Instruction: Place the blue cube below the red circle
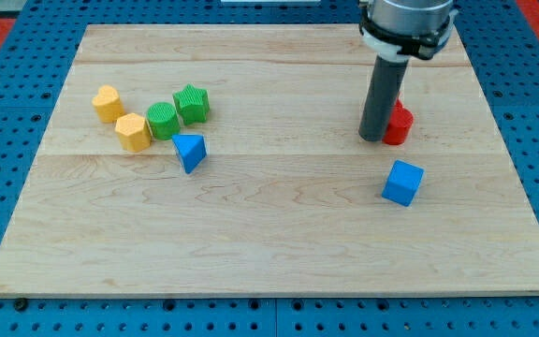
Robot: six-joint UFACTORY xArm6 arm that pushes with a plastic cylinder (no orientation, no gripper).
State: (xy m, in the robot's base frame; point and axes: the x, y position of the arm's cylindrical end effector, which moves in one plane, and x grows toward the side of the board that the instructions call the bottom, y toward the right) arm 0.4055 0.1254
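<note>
The blue cube [402,183] lies on the wooden board at the view's right, below and slightly right of the red block [399,123]. The red block is partly hidden behind my rod, so its shape is hard to make out. My tip [372,139] rests on the board touching the red block's left side, above and left of the blue cube, with a clear gap between tip and cube.
At the view's left sit a yellow heart-like block [108,103], a yellow hexagon block [133,132], a green round block [163,121], a green star [192,103] and a blue triangular block [190,152]. The board [269,234] lies on a blue pegboard.
</note>
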